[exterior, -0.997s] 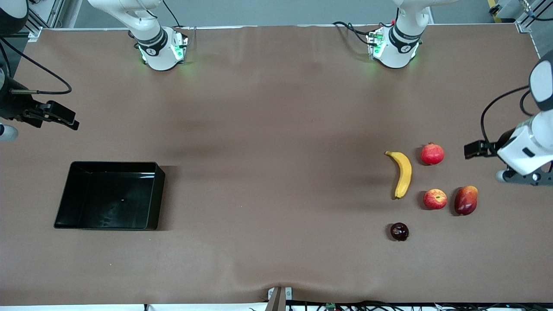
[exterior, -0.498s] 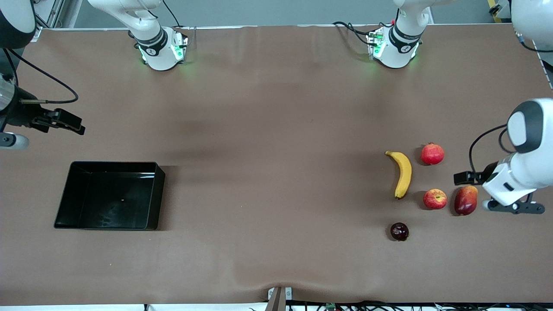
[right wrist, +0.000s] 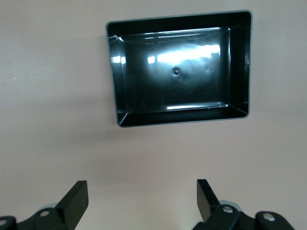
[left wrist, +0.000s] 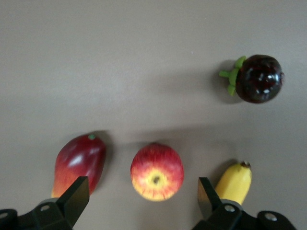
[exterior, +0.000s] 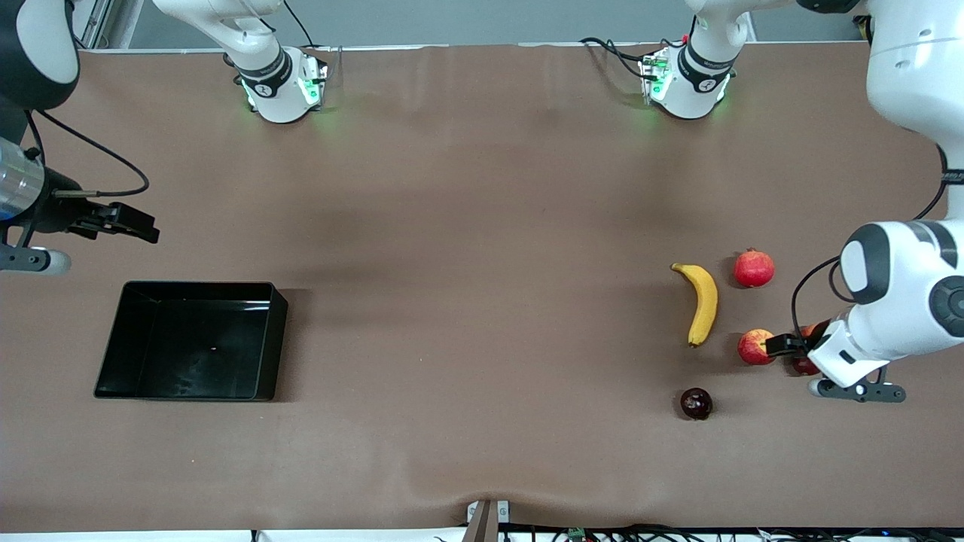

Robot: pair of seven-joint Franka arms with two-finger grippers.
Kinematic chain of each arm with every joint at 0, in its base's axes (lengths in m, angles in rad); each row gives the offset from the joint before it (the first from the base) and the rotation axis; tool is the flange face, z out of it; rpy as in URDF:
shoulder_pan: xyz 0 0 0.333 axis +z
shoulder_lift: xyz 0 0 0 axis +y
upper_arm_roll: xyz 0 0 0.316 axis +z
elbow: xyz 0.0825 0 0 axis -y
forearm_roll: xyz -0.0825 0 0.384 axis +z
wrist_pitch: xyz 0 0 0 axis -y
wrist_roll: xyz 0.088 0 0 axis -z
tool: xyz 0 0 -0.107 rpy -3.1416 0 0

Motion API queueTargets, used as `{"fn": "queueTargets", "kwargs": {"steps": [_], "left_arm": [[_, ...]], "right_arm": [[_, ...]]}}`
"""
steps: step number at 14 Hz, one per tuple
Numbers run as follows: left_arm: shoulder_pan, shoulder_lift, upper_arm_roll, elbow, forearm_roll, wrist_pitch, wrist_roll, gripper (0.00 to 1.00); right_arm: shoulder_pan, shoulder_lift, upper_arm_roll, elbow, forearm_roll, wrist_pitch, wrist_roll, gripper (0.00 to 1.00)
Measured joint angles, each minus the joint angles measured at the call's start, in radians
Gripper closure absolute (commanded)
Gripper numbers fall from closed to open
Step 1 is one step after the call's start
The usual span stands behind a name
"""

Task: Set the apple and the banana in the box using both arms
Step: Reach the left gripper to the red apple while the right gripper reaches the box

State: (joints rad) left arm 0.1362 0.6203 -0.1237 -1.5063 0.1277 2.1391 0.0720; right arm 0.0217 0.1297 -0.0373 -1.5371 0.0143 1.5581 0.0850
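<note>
Left claw (exterior: 779,346) now over apple (left wrist: 157,171); wrist cam shows jaws wide.

I looked for writing from my end and couldn't read any text, labels, brand names or numbers anywhere; the marks on the arm bases were too small.
</note>
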Motion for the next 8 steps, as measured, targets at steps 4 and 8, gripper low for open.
{"fn": "queueTargets", "kwargs": {"steps": [4,8], "left_arm": [[0.008,0.068,0.001,0.0,0.0,0.083,0.0,0.0],[0.01,0.088,0.001,-0.003,0.0,0.09,0.0,0.0]], "right_arm": [[-0.041,0.124,-0.006,-0.002,0.0,0.05,-0.002,0.0],[-0.103,0.252,-0.01,0.002,-0.01,0.128,-0.059,0.0]]}}
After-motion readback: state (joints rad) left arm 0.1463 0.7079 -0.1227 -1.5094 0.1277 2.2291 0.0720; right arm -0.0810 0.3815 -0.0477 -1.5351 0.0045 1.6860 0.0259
